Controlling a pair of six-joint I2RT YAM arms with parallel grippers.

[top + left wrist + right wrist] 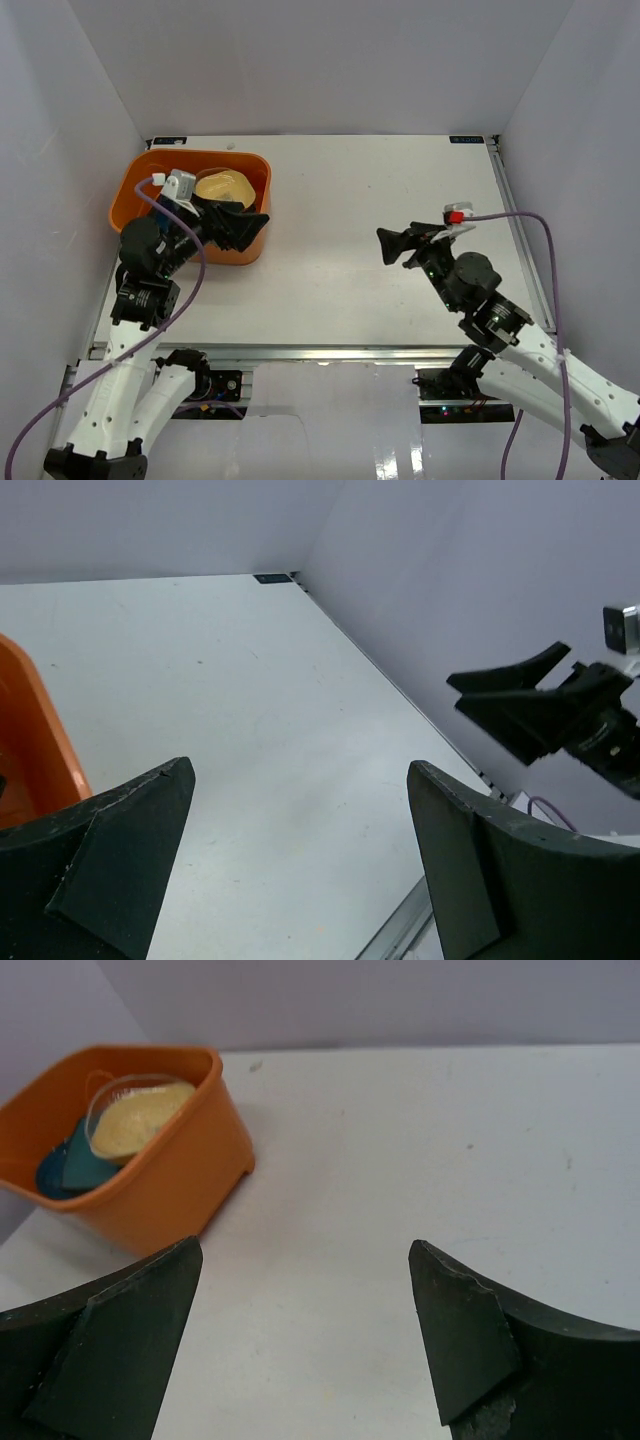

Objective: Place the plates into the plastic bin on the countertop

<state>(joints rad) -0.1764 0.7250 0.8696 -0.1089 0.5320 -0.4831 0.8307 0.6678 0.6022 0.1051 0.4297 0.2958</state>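
The left end effector (254, 232) has its two dark fingers spread wide with nothing between them. It hangs at the near right corner of the orange plastic bin (134, 184), and its wrist view looks out across bare white tabletop (350, 190). The right end effector (386, 247) is likewise spread apart and empty. It hovers over the middle right of the tabletop, well apart from the bin and pointing towards it. The bin stands at the far left corner of the tabletop. Inside it a clear glass round plate (137, 1112) lies tilted over a yellow plate, with teal plates (72, 1167) beneath. A metal rail (330, 351) runs along the near edge.
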